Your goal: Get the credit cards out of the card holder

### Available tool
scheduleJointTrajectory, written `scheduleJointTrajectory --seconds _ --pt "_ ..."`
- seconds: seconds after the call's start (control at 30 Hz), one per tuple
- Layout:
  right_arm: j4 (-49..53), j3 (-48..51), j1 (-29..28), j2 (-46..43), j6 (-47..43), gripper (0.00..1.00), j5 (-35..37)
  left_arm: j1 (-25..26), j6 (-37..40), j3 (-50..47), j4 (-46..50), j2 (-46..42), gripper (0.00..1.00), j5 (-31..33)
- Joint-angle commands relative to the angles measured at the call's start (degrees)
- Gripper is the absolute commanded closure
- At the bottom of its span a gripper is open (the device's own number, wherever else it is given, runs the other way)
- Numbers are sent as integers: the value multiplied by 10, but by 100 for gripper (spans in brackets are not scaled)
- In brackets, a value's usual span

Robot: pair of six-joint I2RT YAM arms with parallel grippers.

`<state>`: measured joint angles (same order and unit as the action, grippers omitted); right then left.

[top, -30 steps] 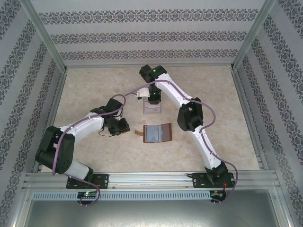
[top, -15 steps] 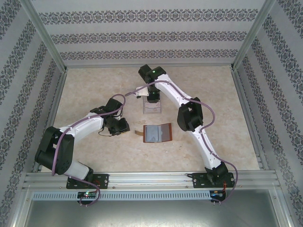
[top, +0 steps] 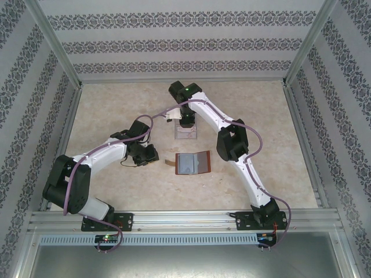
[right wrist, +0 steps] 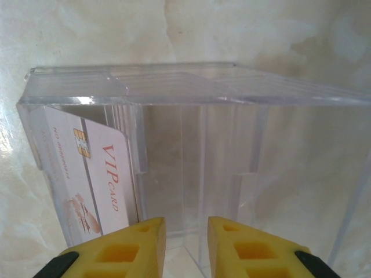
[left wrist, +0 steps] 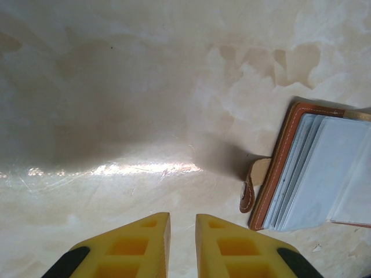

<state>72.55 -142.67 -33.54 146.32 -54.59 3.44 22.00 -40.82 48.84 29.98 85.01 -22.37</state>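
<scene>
The card holder (top: 193,163), a reddish-brown wallet, lies open on the table with its blue-grey pockets up. The left wrist view shows it at the right (left wrist: 316,168), its tan strap tab (left wrist: 250,188) pointing at my left gripper (left wrist: 182,223). I cannot tell cards from pockets there. That gripper (top: 152,156) hangs just left of the wallet, narrowly open and empty. One whitish credit card (right wrist: 101,179) with red "VIP" lettering stands in the front end of the clear tray (right wrist: 232,92). My right gripper (right wrist: 186,227) hovers over that tray (top: 186,134), open and empty, beside the card.
The tray stands just behind the wallet, mid-table. Patterned walls and metal posts (top: 61,52) close in the table on three sides. Bare marbled tabletop (top: 116,110) stretches left and right of the arms.
My right gripper's fingers have spread a little and the arm has shifted slightly over the tray. The left arm and the wallet have not moved.
</scene>
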Motion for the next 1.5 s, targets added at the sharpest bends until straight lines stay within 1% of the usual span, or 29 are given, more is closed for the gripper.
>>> scheduleJointTrajectory --seconds 0.0,0.13,0.23,0.3,0.37,0.5,0.7,0.77,0.83,0.97,1.03,1.1,1.17,1.23,1.47 --pt "-8 10 -6 -33 12 72 3 -7 1 8 6 -6 81 3" --pt "-24 15 -5 -49 48 72 -1 -8 2 16 0 -4 82 -5" --pt "-37 23 -2 -63 99 71 -10 -8 4 25 -3 3 82 -11" --pt "-46 30 1 -73 148 70 -23 -7 4 27 -9 8 82 -16" --pt "-58 36 6 -83 219 70 -39 -7 3 29 -16 13 82 -22" --pt "-83 70 18 -114 361 74 -82 -5 5 40 -27 27 82 -35" --pt "-217 251 23 -218 554 77 -137 -1 6 64 -47 49 82 -50" --pt "-261 314 27 -257 620 82 -147 2 7 73 -51 58 82 -55" --pt "-293 365 30 -286 673 87 -157 6 8 82 -53 68 82 -61" --pt "-323 443 33 -332 771 89 -185 16 14 111 -50 91 82 -73" --pt "-302 449 35 -339 797 89 -200 23 18 125 -46 102 82 -76" --pt "-289 465 33 -355 798 93 -190 31 22 139 -41 117 82 -83" --pt "-314 507 33 -387 809 92 -185 41 24 150 -36 131 82 -90" --pt "-335 543 35 -407 820 90 -203 52 25 157 -35 143 82 -95" --pt "-361 617 35 -445 848 87 -233 82 19 172 -30 171 85 -98"
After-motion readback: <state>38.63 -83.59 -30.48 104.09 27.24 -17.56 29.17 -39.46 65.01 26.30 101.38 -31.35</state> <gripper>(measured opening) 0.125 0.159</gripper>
